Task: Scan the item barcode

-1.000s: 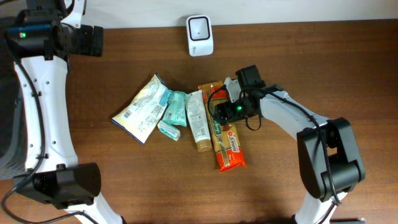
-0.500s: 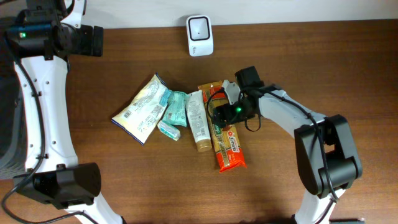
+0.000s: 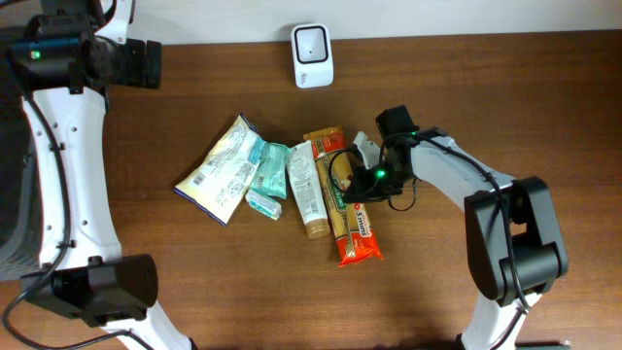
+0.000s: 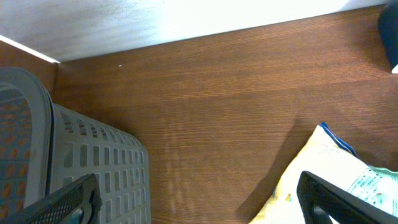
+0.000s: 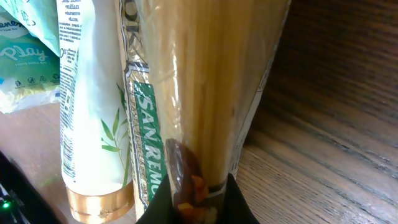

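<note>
The pasta (image 3: 326,146) is a long, clear pack of pale yellow spaghetti with a green and white label strip along one edge. It lies flat on the desk (image 3: 505,87), directly under the right tool (image 3: 348,183). That tool is closed, pinching the pack at about the middle of its length.

The overhead view gives us the whole spread. A cream tube (image 3: 309,190) touches the pasta on the side away from the right arm. Beyond the tube are teal wipes (image 3: 272,167) and then a yellow bag (image 3: 222,170). The end of the pasta nearer the arm bases is orange. The white scanner (image 3: 312,55) stands well apart from the tool, by the far edge of the desk.

The right wrist view shows what the overhead cannot. Here we read "SAN REMO" on the label of the pasta (image 5: 199,81), and we see single strands through the film. The dark fingers of the right tool (image 5: 193,202) meet on the pack. The tube (image 5: 87,124) shows a leaf print and a gold cap.

The left wrist view shows the left tool (image 4: 198,186). Its fingers are spread wide and hold nothing. A grey basket (image 4: 81,162) is beside one finger, and a corner of the bag (image 4: 311,180) is beside the other.
</note>
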Robot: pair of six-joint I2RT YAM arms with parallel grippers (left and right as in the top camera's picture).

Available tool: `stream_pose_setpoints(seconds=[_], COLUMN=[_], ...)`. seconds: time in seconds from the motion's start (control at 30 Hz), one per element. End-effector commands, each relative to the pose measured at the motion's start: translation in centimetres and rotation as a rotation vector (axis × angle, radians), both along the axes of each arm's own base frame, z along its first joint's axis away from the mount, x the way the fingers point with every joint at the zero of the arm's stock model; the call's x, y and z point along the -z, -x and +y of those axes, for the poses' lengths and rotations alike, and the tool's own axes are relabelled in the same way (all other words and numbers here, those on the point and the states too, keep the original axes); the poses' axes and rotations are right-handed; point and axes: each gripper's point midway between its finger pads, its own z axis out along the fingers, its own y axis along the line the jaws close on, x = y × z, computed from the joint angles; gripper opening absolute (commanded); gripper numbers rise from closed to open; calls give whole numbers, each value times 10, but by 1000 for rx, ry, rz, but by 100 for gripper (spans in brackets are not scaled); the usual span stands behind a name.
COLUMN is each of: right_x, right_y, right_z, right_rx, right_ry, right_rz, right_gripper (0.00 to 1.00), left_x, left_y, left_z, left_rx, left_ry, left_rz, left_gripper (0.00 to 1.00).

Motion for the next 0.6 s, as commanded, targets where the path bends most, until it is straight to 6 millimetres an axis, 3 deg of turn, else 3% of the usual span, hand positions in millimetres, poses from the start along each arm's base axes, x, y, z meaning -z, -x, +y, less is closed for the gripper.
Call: stream_pose_setpoints(seconds=[0.0, 0.07, 0.17, 0.2, 0.23, 0.27, 0.33, 0.43, 0.5, 0.53, 0.57], right_x=[-11, -52, -106, -123, -130, -132, -111, -58, -32, -24, -14], right_y=[-4, -18, -16, -9, 0, 6, 11, 0, -10, -11, -10], right_z=[-5, -28, -63, -96, -135, -155, -176, -174, -142, -116, -85], right_rx=[30, 142, 258, 351, 439, 461, 412, 300, 194, 143, 101], right_ry=[51, 162, 301, 446, 654, 788, 987, 1113, 1132, 1099, 1029], right_rz=[-45, -171, -316, -362, -385, -388, -328, -212, -207, -219, -237], right_gripper=[4, 4, 4, 4, 4, 4, 4, 4, 4, 4, 23], left_x=[-5, -5, -5, -5, -5, -5, -5, -5, -5, -5, -5], left_y=[0, 0, 0, 0, 0, 0, 0, 0, 0, 0, 0], left_z=[0, 0, 0, 0, 0, 0, 0, 0, 0, 0, 0], left_rx=[12, 12, 12, 12, 12, 12, 12, 12, 12, 12, 12], left_ry=[-9, -9, -9, -9, -9, -9, -9, -9, -9, -9, -9], left_rz=[-10, -10, -10, -10, -10, -10, -10, -10, -10, -10, -10], left_gripper=[99, 99, 99, 99, 99, 99, 99, 99, 99, 99, 99])
